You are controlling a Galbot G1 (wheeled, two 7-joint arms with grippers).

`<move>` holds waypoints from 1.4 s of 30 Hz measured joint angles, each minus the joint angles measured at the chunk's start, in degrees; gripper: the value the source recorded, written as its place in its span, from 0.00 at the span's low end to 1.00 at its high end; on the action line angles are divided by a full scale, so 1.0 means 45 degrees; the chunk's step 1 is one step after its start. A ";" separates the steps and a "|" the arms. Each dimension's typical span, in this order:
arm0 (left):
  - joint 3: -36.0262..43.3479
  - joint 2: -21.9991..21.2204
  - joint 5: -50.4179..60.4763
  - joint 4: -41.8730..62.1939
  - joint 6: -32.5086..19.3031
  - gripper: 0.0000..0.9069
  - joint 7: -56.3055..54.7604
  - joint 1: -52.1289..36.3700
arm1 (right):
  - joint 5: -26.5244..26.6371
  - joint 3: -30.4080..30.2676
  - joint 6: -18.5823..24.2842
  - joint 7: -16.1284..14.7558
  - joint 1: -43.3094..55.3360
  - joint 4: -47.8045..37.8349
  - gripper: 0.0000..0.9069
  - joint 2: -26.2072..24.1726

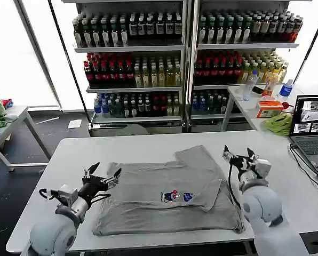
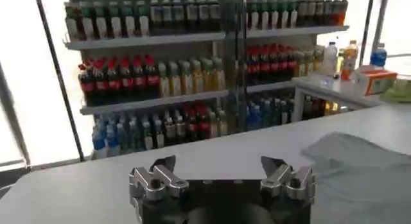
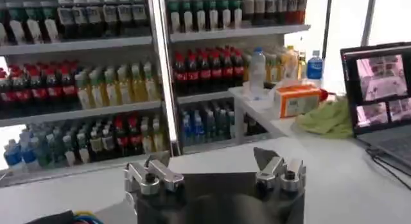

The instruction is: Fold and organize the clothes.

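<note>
A light grey short-sleeved shirt (image 1: 164, 192) lies folded into a rough rectangle on the white table (image 1: 73, 154), with a small multicoloured print (image 1: 176, 197) on top and one sleeve (image 1: 199, 157) pointing to the back. A corner of this grey cloth (image 2: 359, 158) lies off to the side in the left wrist view. My left gripper (image 1: 102, 174) hovers open high above the table near the shirt's left edge. The right gripper (image 1: 238, 155) is raised beside the shirt's right edge, open and empty. Both wrist views show the fingers (image 2: 157, 177) (image 3: 154, 174) spread wide with nothing between them.
A laptop (image 1: 311, 130) with its cable sits at the table's right edge. Behind it a side table (image 1: 244, 101) carries bottles, an orange box (image 1: 269, 108) and a bright green cloth (image 1: 279, 124). Shelves of drink bottles (image 1: 148, 64) stand at the back. Another table (image 1: 4, 125) is far left.
</note>
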 measured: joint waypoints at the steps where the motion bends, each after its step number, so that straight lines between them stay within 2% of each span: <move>1: 0.0133 0.0081 -0.0162 0.0245 0.0052 1.00 -0.0007 -0.0276 | 0.0004 -0.0168 0.0000 -0.0001 0.0304 -0.0289 1.00 0.0031; 9: 0.1099 0.0544 -0.1158 0.2264 0.0277 1.00 0.0087 -0.2259 | 0.0034 -0.1505 -0.0003 -0.0180 0.2833 -0.2840 1.00 0.0432; 19: 0.2158 0.0495 -0.1711 0.4383 0.0378 1.00 0.0182 -0.4124 | -0.0244 -0.2358 0.0009 -0.0541 0.4974 -0.5840 1.00 0.1223; 30: 0.2755 0.0282 -0.1710 0.6007 0.0470 1.00 0.0141 -0.5096 | -0.0643 -0.2644 0.0011 -0.0837 0.5640 -0.8053 1.00 0.1877; 42: 0.2957 0.0077 -0.1568 0.6867 0.0483 1.00 0.0137 -0.5374 | -0.0962 -0.2760 0.0016 -0.1064 0.5640 -0.8967 1.00 0.2100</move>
